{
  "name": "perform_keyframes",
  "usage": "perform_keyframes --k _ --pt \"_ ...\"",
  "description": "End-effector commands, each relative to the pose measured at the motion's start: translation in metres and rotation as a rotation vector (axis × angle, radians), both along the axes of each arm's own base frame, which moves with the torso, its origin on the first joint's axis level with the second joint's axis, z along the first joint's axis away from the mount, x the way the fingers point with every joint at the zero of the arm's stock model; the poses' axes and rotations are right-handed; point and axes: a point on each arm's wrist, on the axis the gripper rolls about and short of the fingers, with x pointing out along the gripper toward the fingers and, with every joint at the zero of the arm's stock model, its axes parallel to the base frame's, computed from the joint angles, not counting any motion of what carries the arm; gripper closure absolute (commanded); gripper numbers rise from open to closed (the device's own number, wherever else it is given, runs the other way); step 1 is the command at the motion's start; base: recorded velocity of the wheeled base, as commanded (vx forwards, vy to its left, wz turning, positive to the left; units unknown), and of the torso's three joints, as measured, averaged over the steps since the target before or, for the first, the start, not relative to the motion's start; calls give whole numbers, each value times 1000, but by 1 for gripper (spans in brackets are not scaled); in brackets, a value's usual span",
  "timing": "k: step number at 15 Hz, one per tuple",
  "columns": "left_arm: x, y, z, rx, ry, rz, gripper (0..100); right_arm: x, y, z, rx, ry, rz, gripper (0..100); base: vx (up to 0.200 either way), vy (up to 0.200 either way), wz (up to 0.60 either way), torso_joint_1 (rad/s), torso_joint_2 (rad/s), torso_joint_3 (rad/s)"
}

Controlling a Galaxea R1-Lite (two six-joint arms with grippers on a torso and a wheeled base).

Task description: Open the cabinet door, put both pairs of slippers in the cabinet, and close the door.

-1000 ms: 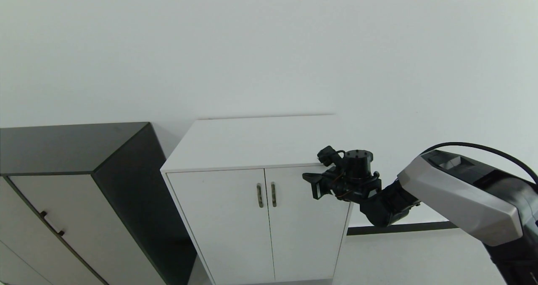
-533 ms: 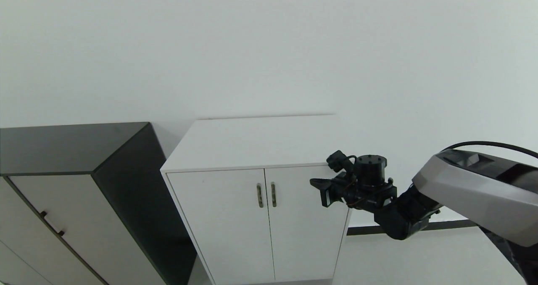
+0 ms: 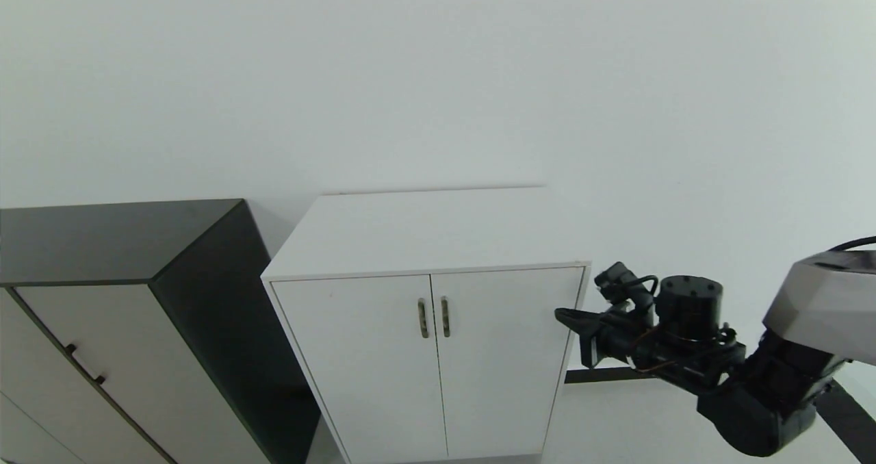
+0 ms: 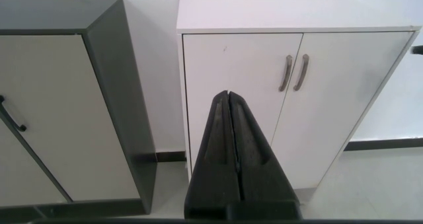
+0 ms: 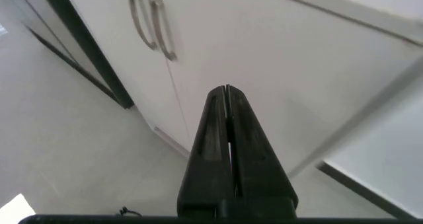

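Overhead, one pale wall (image 3: 438,74) backs two pieces of furniture: one dark cabinet (image 3: 205,300) on the robot's left and one white cabinet (image 3: 424,231) just beside it, with a narrow shadowed gap between them. The white cabinet has two doors, the left door (image 3: 363,361) and the right door (image 3: 503,354). Both are shut, and two upright metal handles (image 3: 423,317) flank the thin seam where the doors meet. The dark cabinet shows pale front panels with one small dark pull (image 3: 85,365).

Two pincers are seen. The right pincer (image 3: 569,317) has its fingers pressed together on nothing, and the left pincer (image 4: 229,93) is likewise closed and empty, pointing at the white cabinet's left door from some way back.

A second ago the right pincer hung in front of the right door's upper outer corner. It has since drawn back toward the robot's right, and its tip now sits just beside the cabinet's right side edge, off the door face. The furniture has not shifted.

Right of the white cabinet lie bare floor (image 3: 650,423) and a dark baseboard (image 4: 383,143) along the wall. The right arm sits over that stretch.
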Motion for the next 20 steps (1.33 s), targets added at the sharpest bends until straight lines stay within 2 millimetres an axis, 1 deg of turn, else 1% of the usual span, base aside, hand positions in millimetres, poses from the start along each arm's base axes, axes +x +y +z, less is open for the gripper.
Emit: perform_keyframes --k 1,3,4,5,7,10,12,14,15,16,18,20 --pt "0 0 0 0 1 0 100 -24 -36 10 -14 -35 -74 100 0 0 0 0 0 0" --pt "0 0 0 0 1 0 100 -40 -53 7 -20 -44 -110 100 0 0 0 0 0 0" --pt "0 0 0 0 1 0 100 -42 -55 6 -21 -44 -115 100 0 0 0 0 0 0" --pt "0 0 0 0 1 0 100 -53 -63 2 -33 -29 -130 100 0 0 0 0 0 0" --pt "0 0 0 0 1 0 100 -67 -75 5 -68 -31 -154 100 0 0 0 0 0 0" --pt "0 0 0 -2 1 0 100 -89 -85 14 -70 -28 -173 100 0 0 0 0 0 0" --pt "0 0 0 -2 1 0 100 -105 -94 15 -78 -7 -200 100 0 0 0 0 0 0" --pt "0 0 0 -2 1 0 100 -113 -122 22 -84 7 -335 100 0 0 0 0 0 0" --pt "0 0 0 -2 1 0 100 -119 -129 24 -88 34 -361 100 0 0 0 0 0 0" --pt "0 0 0 -2 1 0 100 -127 -133 28 -90 61 -382 100 0 0 0 0 0 0" --pt "0 0 0 -2 1 0 100 -150 -134 35 -102 119 -390 100 0 0 0 0 0 0" --pt "0 0 0 -2 1 0 100 -181 -134 42 -109 159 -392 100 0 0 0 0 0 0"
